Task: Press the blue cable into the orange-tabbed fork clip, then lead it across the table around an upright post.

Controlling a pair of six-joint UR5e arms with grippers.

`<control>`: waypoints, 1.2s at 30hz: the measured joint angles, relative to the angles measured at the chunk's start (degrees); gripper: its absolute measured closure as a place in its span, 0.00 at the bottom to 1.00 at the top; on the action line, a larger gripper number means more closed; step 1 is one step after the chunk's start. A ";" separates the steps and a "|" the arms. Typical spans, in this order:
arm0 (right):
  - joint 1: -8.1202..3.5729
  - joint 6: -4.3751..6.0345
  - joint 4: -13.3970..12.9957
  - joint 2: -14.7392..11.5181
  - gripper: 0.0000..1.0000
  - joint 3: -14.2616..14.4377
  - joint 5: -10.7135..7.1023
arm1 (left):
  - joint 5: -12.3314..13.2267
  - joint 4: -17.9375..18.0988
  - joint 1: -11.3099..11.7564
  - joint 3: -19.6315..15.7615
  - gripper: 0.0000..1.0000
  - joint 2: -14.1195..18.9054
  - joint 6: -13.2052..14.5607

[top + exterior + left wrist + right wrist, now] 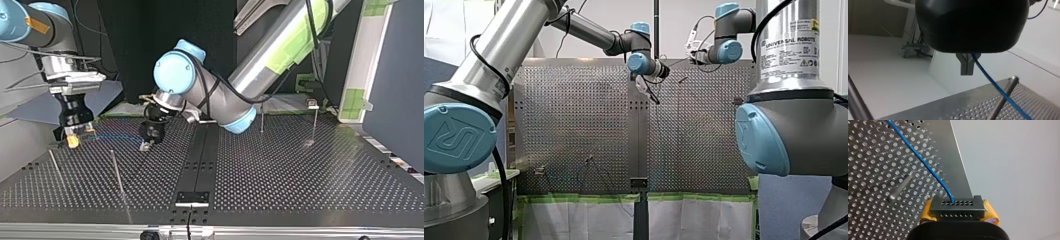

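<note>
The thin blue cable (pixel 995 86) comes out from between the metal fingers of my left gripper (pixel 966 70), which is shut on it, and slants down past an upright post (pixel 1004 96). Its other end enters a dark grey holed block (pixel 958 205), and my right gripper (pixel 958 213) is shut on that block with its yellow pads (pixel 991 213). In the top view the blue cable (pixel 116 137) spans low over the table between my right gripper (pixel 73 140) and my left gripper (pixel 150 136). I cannot make out an orange-tabbed clip.
Thin upright posts stand on the perforated table (pixel 300 175): two at the top view's left front (pixel 117 172) (pixel 55 167), two at its right rear (pixel 261 120) (pixel 315 122). A dark rail (pixel 197 160) runs down the middle. One of the posts stands beside the cable.
</note>
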 joint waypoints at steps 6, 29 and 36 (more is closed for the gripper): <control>-0.99 0.94 0.05 0.02 1.00 -1.19 -0.02 | -0.37 1.57 0.25 -0.01 1.00 0.01 3.52; -5.65 1.99 0.29 4.44 1.00 -5.28 0.20 | 7.38 12.55 3.19 0.27 1.00 -0.91 7.86; -6.66 1.89 0.06 7.60 1.00 -7.99 0.39 | 7.98 11.59 4.09 4.05 1.00 -4.78 5.56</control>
